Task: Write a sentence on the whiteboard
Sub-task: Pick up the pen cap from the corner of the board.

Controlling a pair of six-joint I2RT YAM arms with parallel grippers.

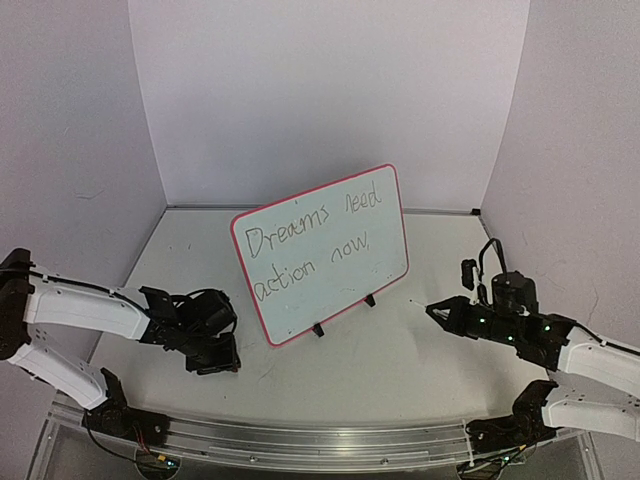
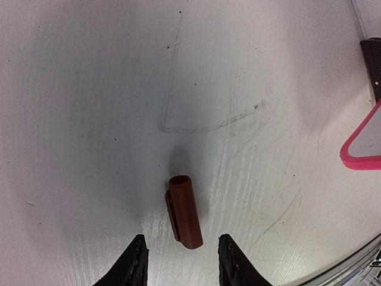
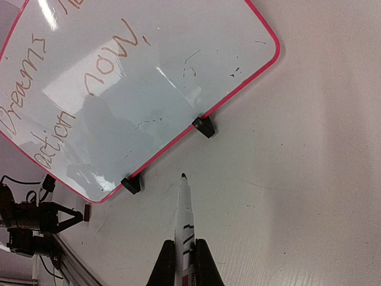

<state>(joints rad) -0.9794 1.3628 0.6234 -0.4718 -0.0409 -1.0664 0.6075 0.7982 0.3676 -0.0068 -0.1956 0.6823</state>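
Whiteboard [image 1: 345, 292] stands propped mid-counter [image 1: 420, 350] on its feet. The sentence [image 1: 315, 240] fills two lines: "Dreams need action now,". Right pincer [image 3: 184, 253] clamps the uncapped marker [image 3: 183, 205], tip near the board's lower edge, not touching. Left pincer [image 1: 215, 355] hangs part-open over the red cap [image 2: 184, 211], jaws either side, no contact. Risks: the round cap may roll or squirt out under an off-centre pinch; a stray marker tip could streak the counter.

The white table [image 1: 420, 350] bore faint dark scuffs. The whiteboard [image 1: 320, 255] stood on it on two black feet [image 1: 319, 329], leaning back. A red cap [image 2: 185, 211] lay on its side near the board's left corner.
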